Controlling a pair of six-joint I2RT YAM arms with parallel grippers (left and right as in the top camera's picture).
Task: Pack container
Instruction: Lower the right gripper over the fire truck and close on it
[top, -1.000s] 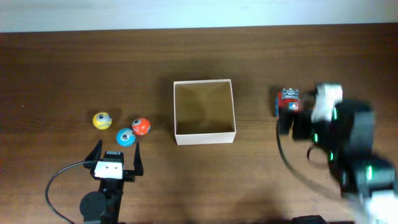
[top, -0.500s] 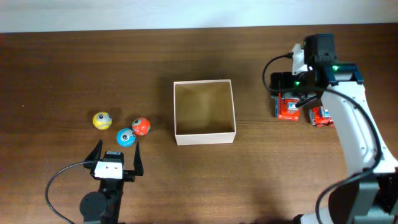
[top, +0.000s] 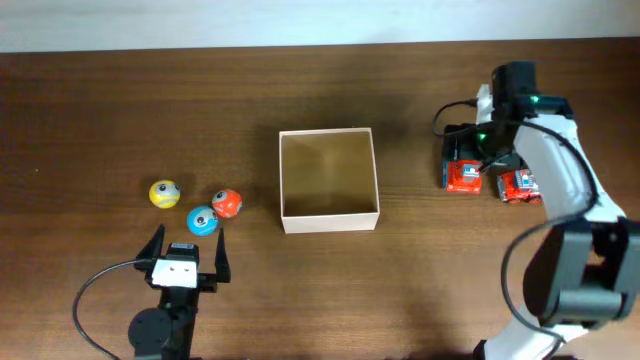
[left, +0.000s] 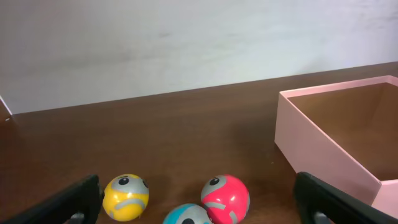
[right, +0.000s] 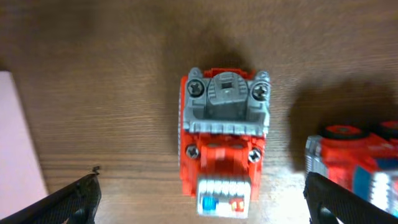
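- At the right end of the worktop (top: 120, 100): the right arm, a blur higher above the trucks a second ago, now reaches over the two toy trucks; it has shifted only slightly in the last half second
- Right hand (right: 214, 199): fingers spread as wide as they go, gripping nothing; it hangs above the first red truck (right: 225, 143) with one fingertip on either side, both clear of the truck's flanks
- Second red truck (top: 520, 186): just beside the first, on the side away from the container, with a narrow gap between them
- Left hand (top: 188, 250): fully open, holding nothing, placed as in both earlier frames; it sits just in front of the blue ball (top: 202, 219)
- Yellow ball (top: 164, 193) and red ball (top: 227, 203): near the blue one, all three unmoved
- Container (top: 331, 221): mid-worktop, between balls and trucks, well apart from both hands, tan floor fully in view, unmoved
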